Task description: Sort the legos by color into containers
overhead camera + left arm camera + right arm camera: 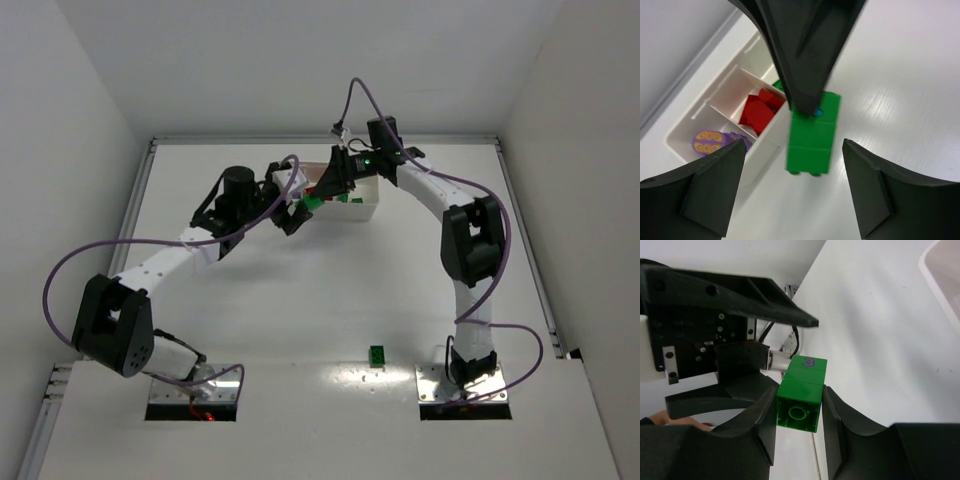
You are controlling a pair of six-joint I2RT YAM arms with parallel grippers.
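My right gripper (799,410) is shut on a green lego stack (801,390) with a purple "3" on its far brick. It holds the stack in the air, well above the height of the white tray (368,208). My left gripper (795,185) is open, its fingers (705,190) apart from the green stack (812,137) on both sides and touching nothing. In the tray, red legos (760,110) fill the middle compartment and a purple one (715,142) lies in the end compartment. Another green lego (377,355) sits on the table between the arm bases.
The tray stands at the back of the white table, close to the rear wall. Both arms meet over its left end, and the right arm's fingers (800,50) hang right in front of the left wrist camera. Purple cables loop off both arms.
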